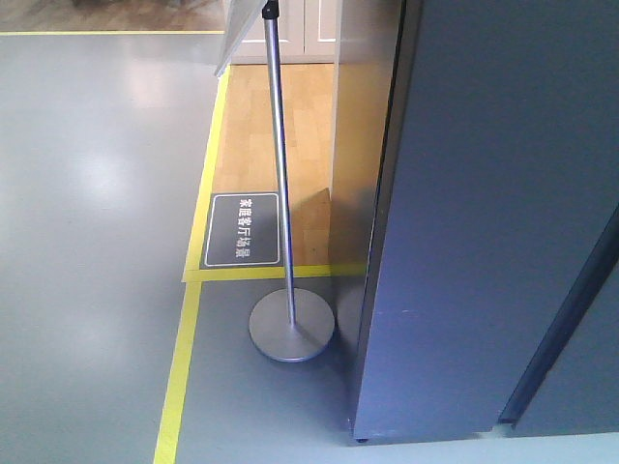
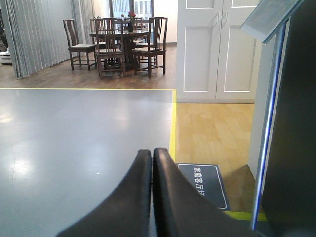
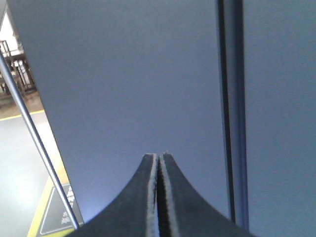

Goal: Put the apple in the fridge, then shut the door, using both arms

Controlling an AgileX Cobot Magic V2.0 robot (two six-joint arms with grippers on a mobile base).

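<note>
Fridge (image 1: 484, 222): tall dark grey cabinet, filling the right half of the front view; dark vertical seam (image 3: 231, 108) between its panels. Apple: not visible in any view.

Right gripper (image 3: 159, 157): black fingers pressed together, nothing between them, pointed at the flat grey fridge face directly ahead; seam lies ahead and to its right.

Left gripper (image 2: 152, 152): fingers closed against each other, holding nothing, aimed across grey floor (image 1: 87, 193).

Sign stand (image 1: 290, 324): chrome pole on round base, left of the fridge. Floor plaque (image 2: 203, 183): just right of left fingertips. Yellow tape line (image 1: 179, 372). White cupboard doors (image 2: 217, 49) and dining table with chairs (image 2: 118, 42): far ahead of left gripper.
</note>
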